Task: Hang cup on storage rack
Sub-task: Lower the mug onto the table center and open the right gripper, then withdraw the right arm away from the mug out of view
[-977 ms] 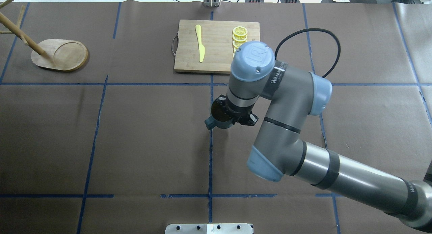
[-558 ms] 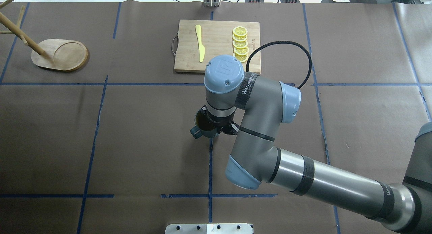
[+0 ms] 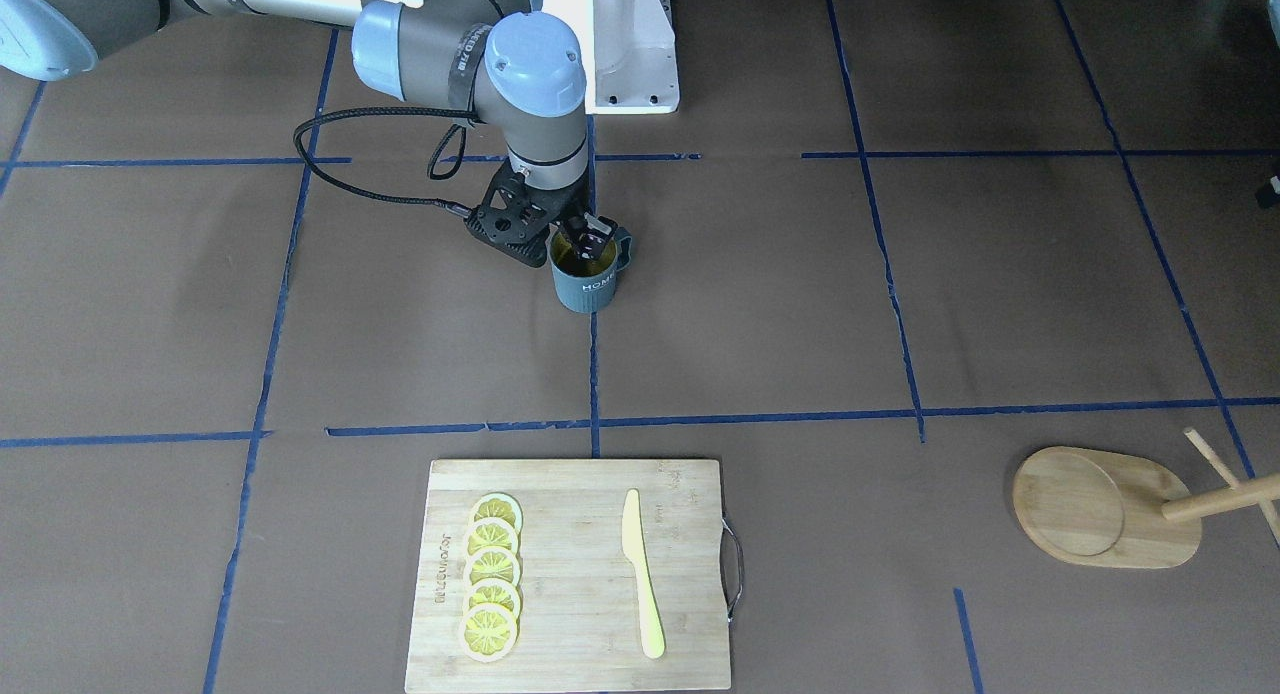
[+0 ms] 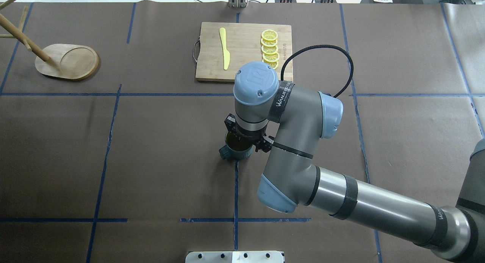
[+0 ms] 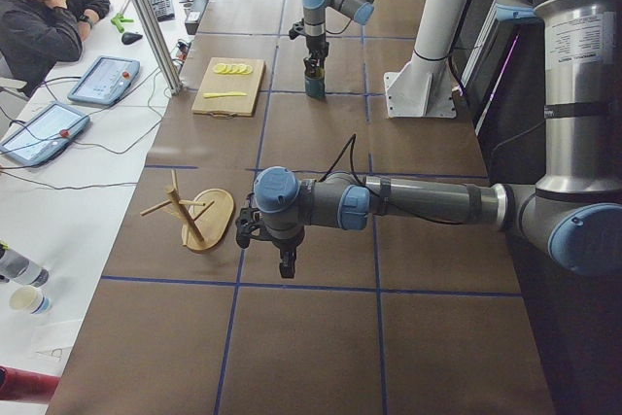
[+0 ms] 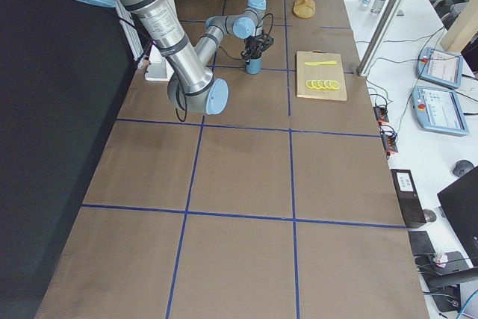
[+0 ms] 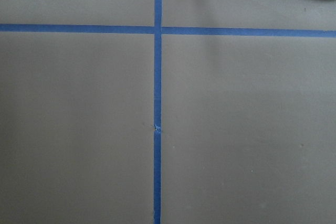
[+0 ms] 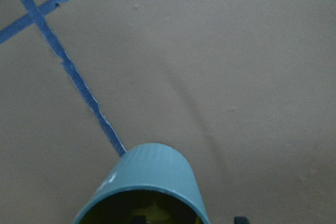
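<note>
Quick tally on the desk [image 3: 900, 304]: one cup [image 3: 585, 284], one storage rack [image 3: 1100, 509], one cutting board [image 3: 570, 574], and on it five lemon slices [image 3: 492, 566] plus one yellow knife [image 3: 640, 574]; two robot arms [image 4: 303, 141]; beside the desk, one operator [image 5: 39, 17], two tablets [image 5: 102, 80]

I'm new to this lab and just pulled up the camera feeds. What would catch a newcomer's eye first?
Mid-table, the right gripper points straight down, its jaws opening at the rim of the teal cup. Farther from the robot, a cutting board carries a row of lemon slices and a yellow knife. The wooden storage rack sits far off at the robot's left.
</note>
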